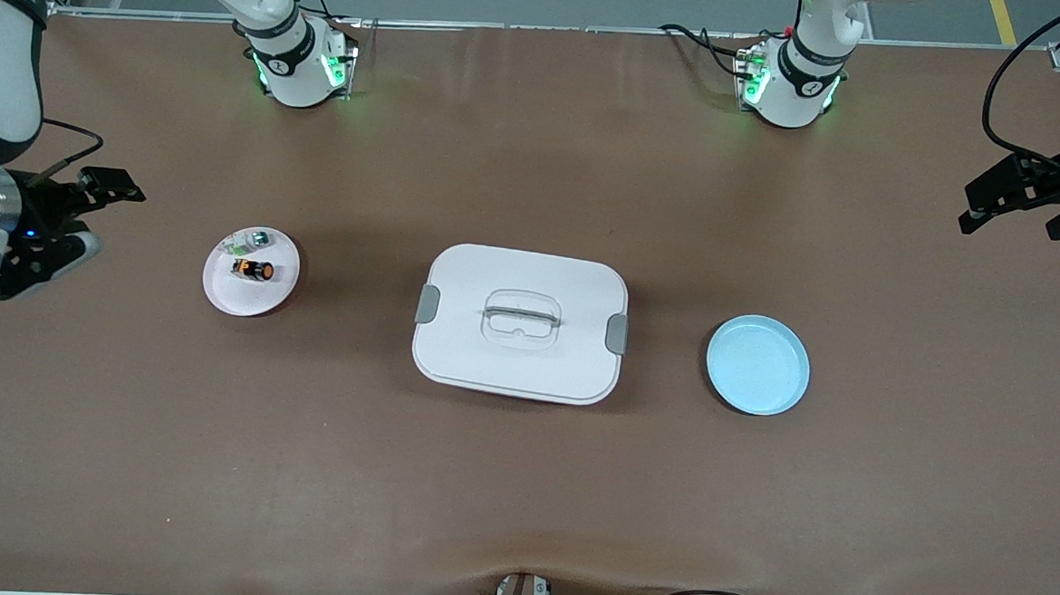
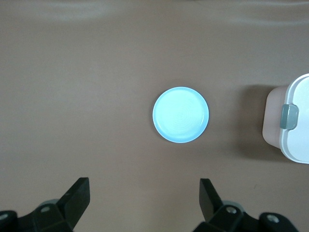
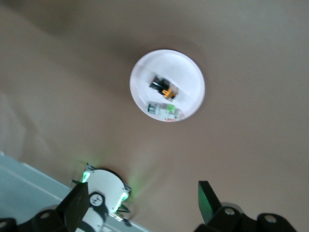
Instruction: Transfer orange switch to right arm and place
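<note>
I've got the switch (image 1: 253, 269) lying on its side in the white plate (image 1: 222, 295), toward the right arm's end of the bench (image 1: 520, 478). Its long axis runs along the bench, end to end, orange-brown end pointing toward the lidded box (image 1: 520, 322) in the middle. A small white-and-green part (image 1: 250, 241) shares the plate, just beside the switch and farther from the front camera, not touching as far as I can see.

Here's what matters: my right hand (image 1: 90, 215) hangs over bare bench just off that plate, fingers spread wide, holding nothing. In the right wrist view the plate and the switch (image 3: 163, 87) are both clear. My left hand (image 1: 1020, 207) is out over its own end of the bench, well apart from the switch, also wide open and empty, with the blue plate (image 2: 181, 114) in its wrist view and the box between it and the white plate.

So the right arm is plainly the nearer one. If the left must pick first, I judge it has to reach across, over the box, and close across the switch's short width, steering clear of the white-and-green part.
</note>
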